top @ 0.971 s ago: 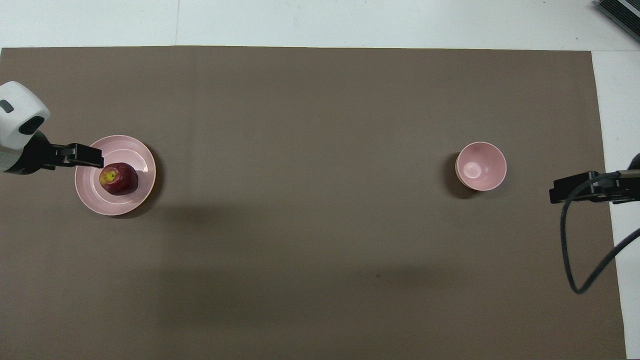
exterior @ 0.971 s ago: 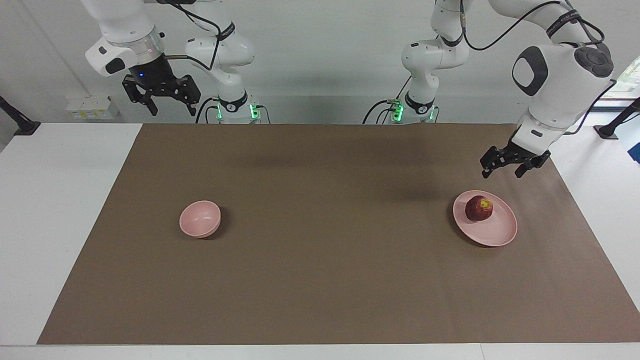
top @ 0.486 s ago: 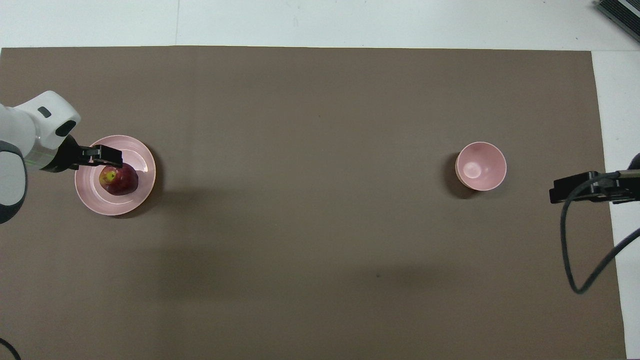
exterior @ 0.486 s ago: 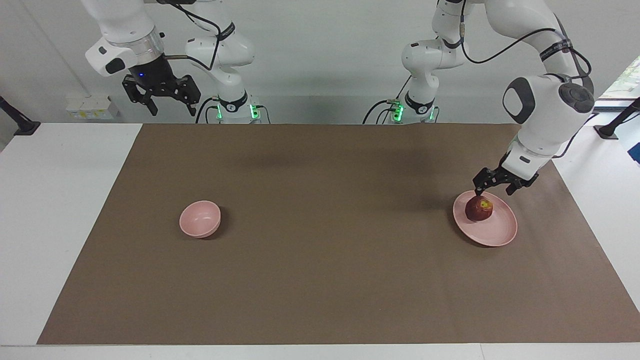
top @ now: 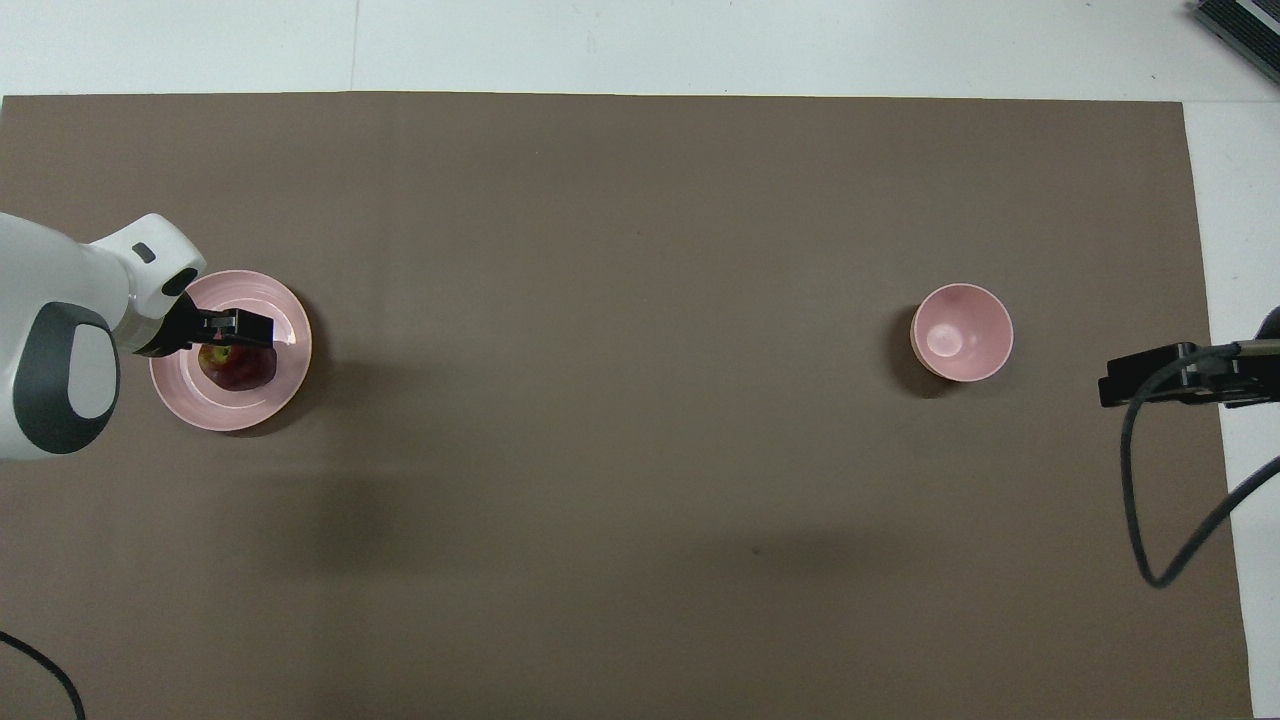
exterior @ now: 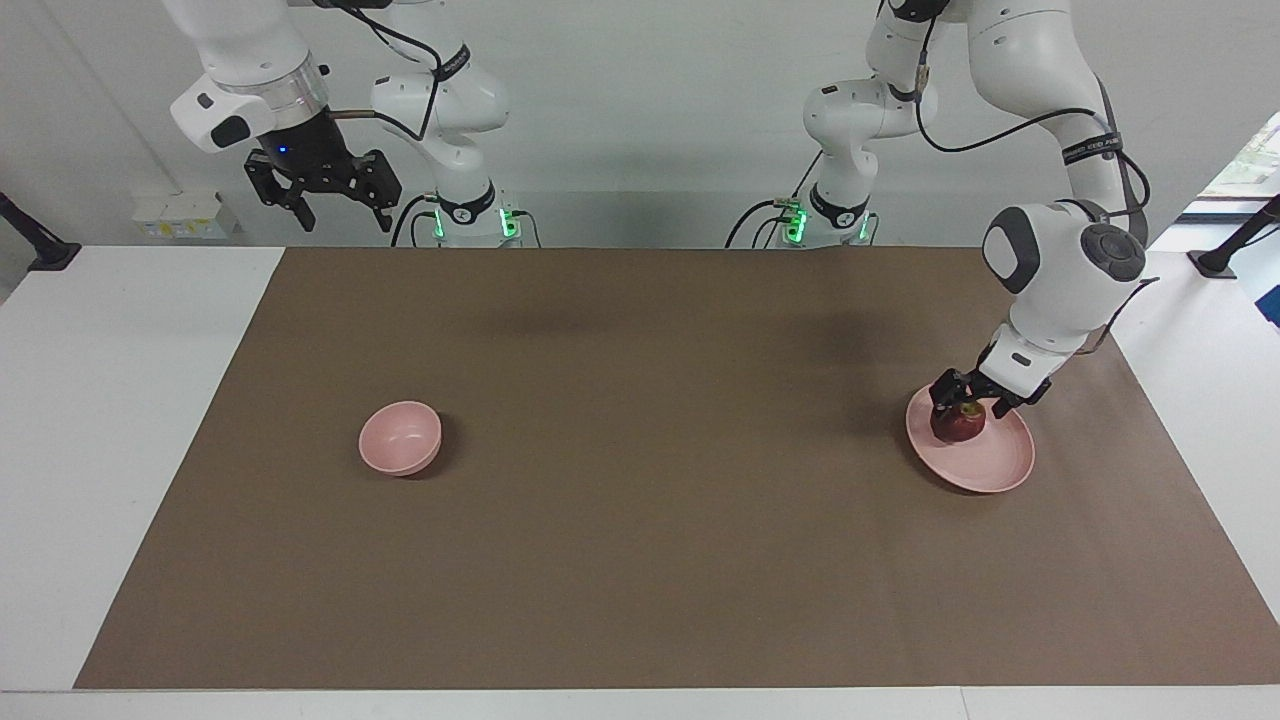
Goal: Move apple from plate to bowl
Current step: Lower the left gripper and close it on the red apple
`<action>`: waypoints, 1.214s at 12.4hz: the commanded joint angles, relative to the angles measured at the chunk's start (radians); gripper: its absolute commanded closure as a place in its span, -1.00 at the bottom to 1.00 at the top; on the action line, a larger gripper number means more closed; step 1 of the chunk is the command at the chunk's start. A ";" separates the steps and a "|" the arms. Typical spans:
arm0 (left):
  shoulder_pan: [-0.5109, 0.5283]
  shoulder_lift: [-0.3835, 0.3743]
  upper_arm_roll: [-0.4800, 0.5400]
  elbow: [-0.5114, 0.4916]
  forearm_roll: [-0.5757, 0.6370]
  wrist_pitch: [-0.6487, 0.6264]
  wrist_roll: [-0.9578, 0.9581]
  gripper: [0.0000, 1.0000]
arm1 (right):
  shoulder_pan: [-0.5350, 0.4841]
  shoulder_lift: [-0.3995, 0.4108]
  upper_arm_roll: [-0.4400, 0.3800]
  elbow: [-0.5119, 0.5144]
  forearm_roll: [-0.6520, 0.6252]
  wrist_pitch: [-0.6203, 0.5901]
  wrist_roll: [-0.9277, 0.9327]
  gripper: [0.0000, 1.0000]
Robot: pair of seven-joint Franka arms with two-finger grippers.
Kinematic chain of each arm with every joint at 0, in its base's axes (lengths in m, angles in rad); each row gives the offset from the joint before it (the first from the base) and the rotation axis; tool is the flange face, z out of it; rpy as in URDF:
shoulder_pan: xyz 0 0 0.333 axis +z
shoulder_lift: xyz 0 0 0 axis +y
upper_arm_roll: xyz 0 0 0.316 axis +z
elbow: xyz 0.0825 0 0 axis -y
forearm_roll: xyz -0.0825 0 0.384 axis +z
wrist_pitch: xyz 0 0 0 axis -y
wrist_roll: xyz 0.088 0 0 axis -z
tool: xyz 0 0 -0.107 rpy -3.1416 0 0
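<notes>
The dark red apple (exterior: 958,428) lies on the flat pink plate (exterior: 992,466) toward the left arm's end of the table. It also shows in the overhead view (top: 242,370) on the plate (top: 222,412). My left gripper (exterior: 968,400) is low over the plate, open, with one finger on each side of the apple's top; in the overhead view (top: 238,336) it hides part of the apple. The small deep pink bowl (exterior: 400,438) (top: 962,332) stands empty toward the right arm's end. My right gripper (exterior: 345,215) waits raised and open over the table's edge at that end.
A brown mat (exterior: 640,520) covers most of the white table. The plate and the bowl stand wide apart on it, with bare mat between them. A black cable (top: 1135,500) hangs from the right arm.
My left gripper has come down from above the plate's edge to the apple, and its fingers now straddle the apple. The right arm, the bowl and the plate have not moved.
</notes>
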 commanded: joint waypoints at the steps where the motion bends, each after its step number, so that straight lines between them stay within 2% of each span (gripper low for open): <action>1: 0.020 0.003 -0.003 -0.028 0.008 0.047 0.073 -1.00 | -0.011 -0.002 0.002 0.002 0.022 -0.011 -0.001 -1.00; 5: 0.012 0.000 -0.004 -0.066 0.008 0.081 0.071 -1.00 | -0.011 -0.002 0.004 0.000 0.022 -0.011 -0.001 -1.00; 10: 0.001 0.023 -0.004 -0.068 0.008 0.129 0.088 -1.00 | -0.010 -0.002 0.010 0.002 0.022 -0.014 -0.002 -1.00; 12: 0.007 0.022 -0.003 -0.068 0.008 0.097 0.117 0.98 | -0.010 -0.002 0.006 -0.001 0.021 -0.011 0.001 -1.00; 15: 0.015 0.029 -0.004 -0.005 -0.006 -0.017 0.122 1.00 | -0.013 -0.005 -0.002 -0.007 0.024 -0.003 -0.048 -1.00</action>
